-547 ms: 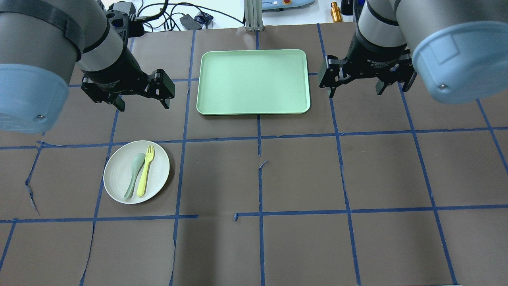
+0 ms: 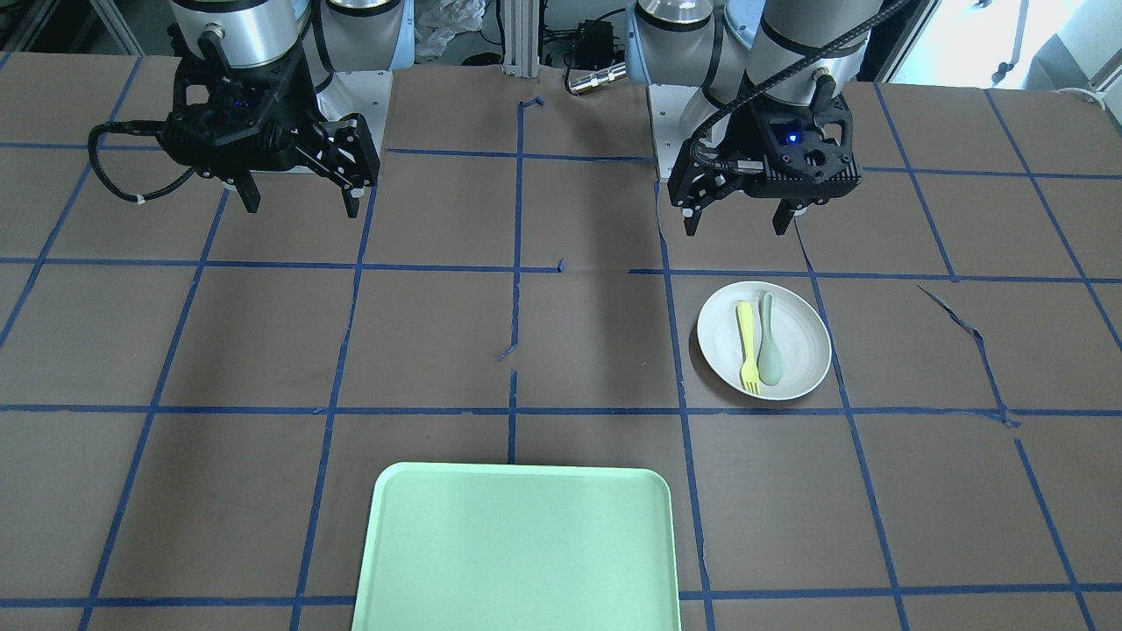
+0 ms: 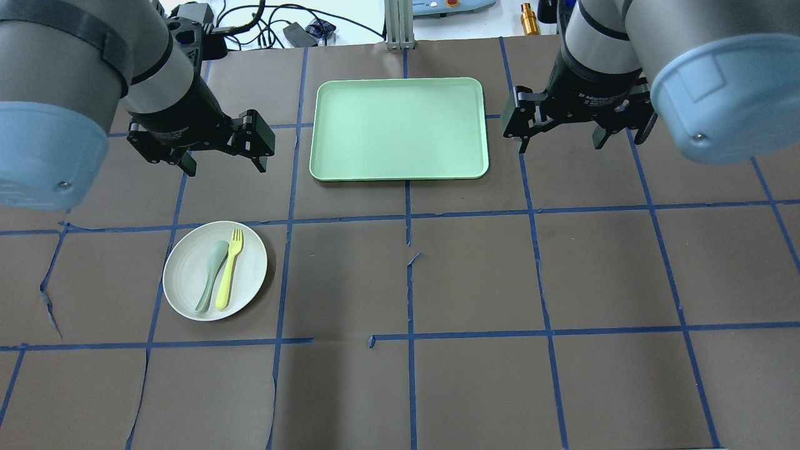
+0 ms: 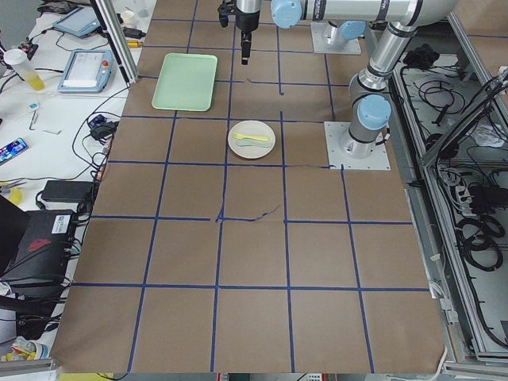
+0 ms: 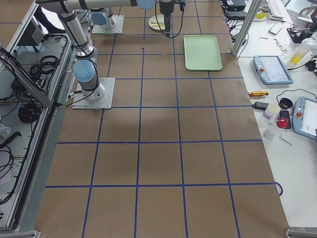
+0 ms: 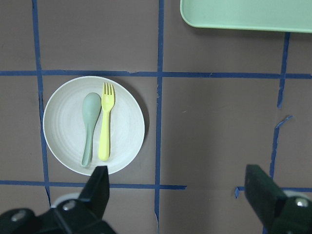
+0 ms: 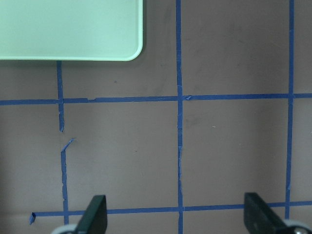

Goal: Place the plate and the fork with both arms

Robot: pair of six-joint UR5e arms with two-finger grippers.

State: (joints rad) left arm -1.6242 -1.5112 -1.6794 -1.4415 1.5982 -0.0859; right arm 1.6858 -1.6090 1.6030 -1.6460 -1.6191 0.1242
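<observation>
Nothing has changed: both arms have stayed where they were, and nothing on the table has budged. Left gripper (image 3: 224,164) hangs in the upper left with its jaws spread wide and empty, well above the plate (image 3: 187,275), which sits lower left on the brown table (image 3: 475,275). Right gripper (image 3: 560,145) waits upper right, jaws just as wide, nothing between them, beside the green tray (image 3: 400,128) at top centre. On the plate the yellow fork (image 3: 227,275) lies right next to a grey-green spoon (image 3: 211,275), tines toward the tray, so close I can't tell whether they touch. That's the danger spot, I'd say: fingers closing on the fork could catch the spoon or knock it. Lift the plate by one rim and a tilt could send both sliding. And two arms converging on one small plate may crowd each other.
</observation>
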